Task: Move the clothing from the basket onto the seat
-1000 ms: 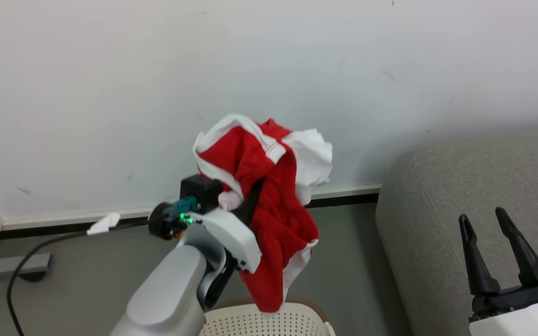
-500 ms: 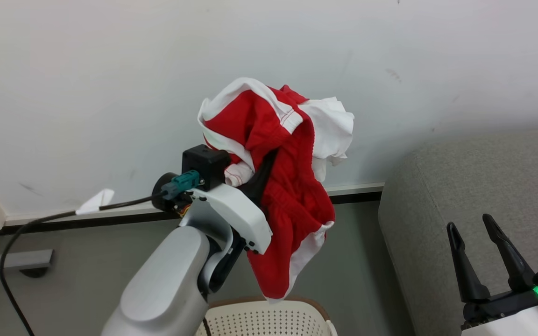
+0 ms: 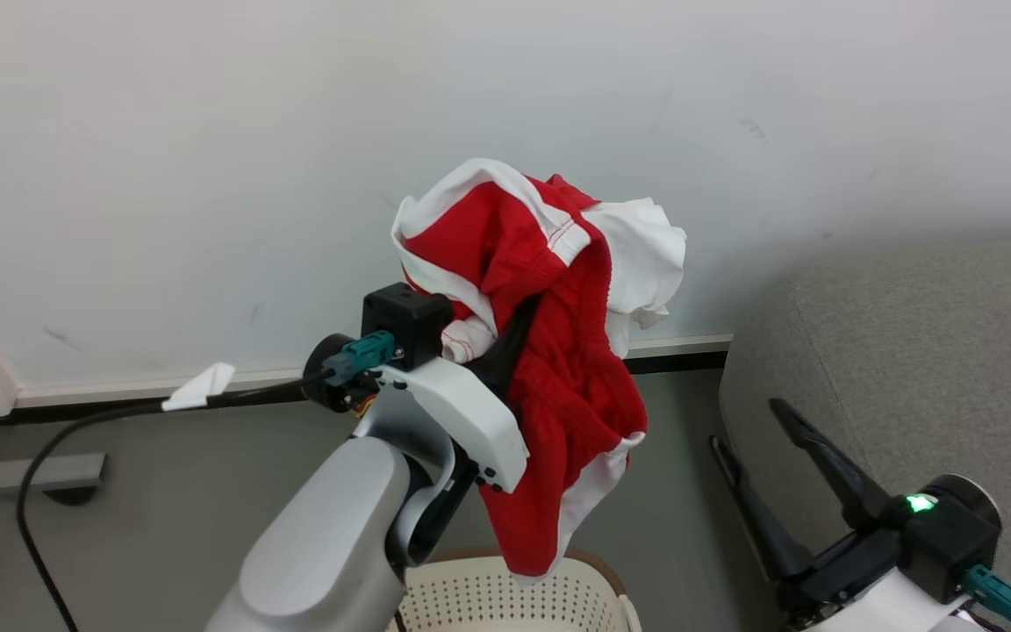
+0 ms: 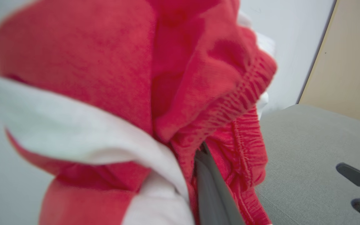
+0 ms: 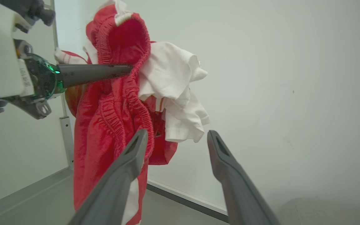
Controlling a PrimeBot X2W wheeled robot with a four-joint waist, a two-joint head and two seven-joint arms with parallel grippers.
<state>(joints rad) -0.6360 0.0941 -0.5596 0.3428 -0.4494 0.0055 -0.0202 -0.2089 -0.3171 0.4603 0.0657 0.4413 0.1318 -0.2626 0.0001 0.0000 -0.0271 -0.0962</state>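
Observation:
The red clothing (image 3: 549, 351) with white trim hangs bunched in the air, my left gripper (image 3: 521, 323) shut on it; its dark fingers (image 4: 209, 187) are mostly buried in the folds. The cloth's lower end dangles just above the cream perforated basket (image 3: 523, 601) at the bottom edge. The grey seat (image 3: 918, 351) lies to the right. My right gripper (image 3: 747, 426) is open in front of the seat's side, fingers slanting up-left toward the clothing and holding nothing. In the right wrist view, the right gripper (image 5: 177, 135) frames the clothing (image 5: 111, 112) without touching it.
A white wall (image 3: 207, 175) with a baseboard stands close behind the clothing. A black cable (image 3: 75, 430) runs from the left arm down to the grey floor (image 3: 163, 491). A beige panel (image 4: 348, 62) stands behind the seat.
The left arm has carried the clothing slightly to the right. The right gripper has swung left and tilted, its fingers now slanting toward the clothing. The head view shifted a little.

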